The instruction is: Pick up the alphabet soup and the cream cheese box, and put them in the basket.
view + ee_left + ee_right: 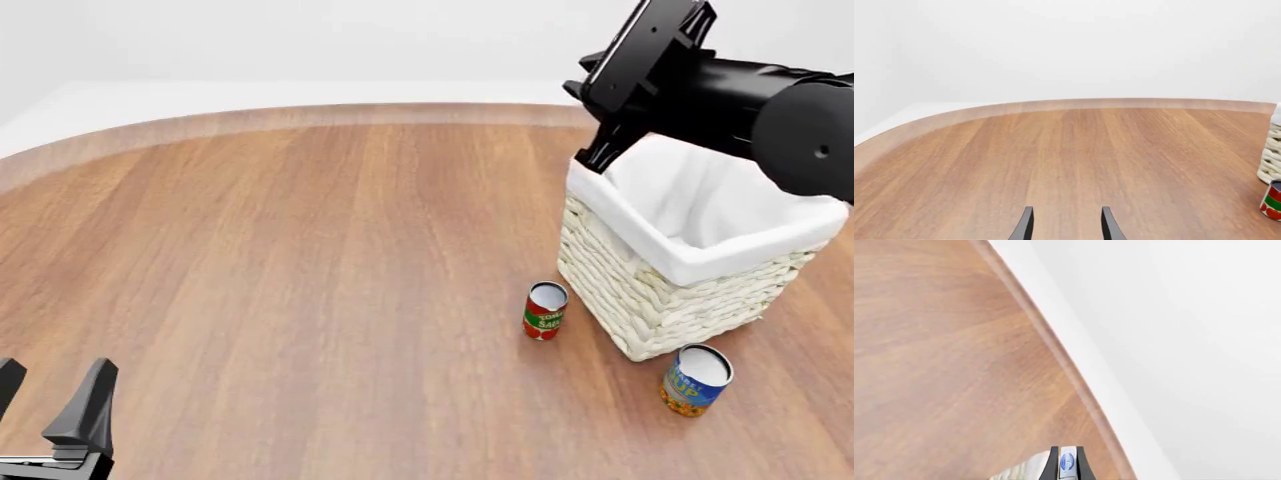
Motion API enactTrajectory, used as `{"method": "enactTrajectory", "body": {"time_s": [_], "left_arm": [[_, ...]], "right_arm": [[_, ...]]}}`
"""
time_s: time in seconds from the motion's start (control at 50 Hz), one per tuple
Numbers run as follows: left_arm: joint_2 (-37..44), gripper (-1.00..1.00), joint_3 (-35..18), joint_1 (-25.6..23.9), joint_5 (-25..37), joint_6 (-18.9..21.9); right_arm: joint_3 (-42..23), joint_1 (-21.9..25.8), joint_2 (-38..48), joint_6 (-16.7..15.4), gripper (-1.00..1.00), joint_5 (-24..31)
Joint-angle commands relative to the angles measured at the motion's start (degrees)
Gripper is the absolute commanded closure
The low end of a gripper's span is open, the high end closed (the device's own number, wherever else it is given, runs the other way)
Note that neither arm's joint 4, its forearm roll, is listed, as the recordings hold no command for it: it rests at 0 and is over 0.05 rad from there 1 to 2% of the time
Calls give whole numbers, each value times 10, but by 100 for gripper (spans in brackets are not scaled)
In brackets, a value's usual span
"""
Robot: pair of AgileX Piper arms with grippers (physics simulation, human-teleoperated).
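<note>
The alphabet soup point(695, 380) stands upright on the table by the near corner of the basket point(654, 300). The cream cheese box point(1067, 463) shows only in the right wrist view, as a white and blue sliver clamped between the fingers. My right gripper point(1067, 460) is shut on it. In the front view the right arm point(667, 70) hangs over the basket's far left corner, and the box is hidden there. My left gripper point(47, 400) is open and empty, low at the near left of the table; it also shows in the left wrist view point(1066, 222).
A red can with a green label point(543, 311) stands just left of the basket, and shows in the left wrist view point(1272, 200) beside the basket wall point(1271, 160). The wooden table's curved far edge point(334, 115) runs behind.
</note>
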Motion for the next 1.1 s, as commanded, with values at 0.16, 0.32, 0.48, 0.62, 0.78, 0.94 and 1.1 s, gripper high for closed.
{"method": "enactTrajectory", "body": {"time_s": [0.16,0.32,0.48,0.62,0.78,0.94,1.1], "left_arm": [[0,-100,0,0,0,0],[0,-100,0,0,0,0],[0,-100,0,0,0,0],[0,-100,0,0,0,0],[0,-100,0,0,0,0],[0,-100,0,0,0,0],[0,-100,0,0,0,0]], "right_arm": [[-28,0,-36,40,100,29],[-44,-2,-57,90,100,45],[-55,-1,-69,140,100,66],[-53,-11,-74,165,100,75],[-58,-17,-78,186,100,95],[-66,-29,-79,203,100,122],[-71,-40,-92,218,100,148]]}}
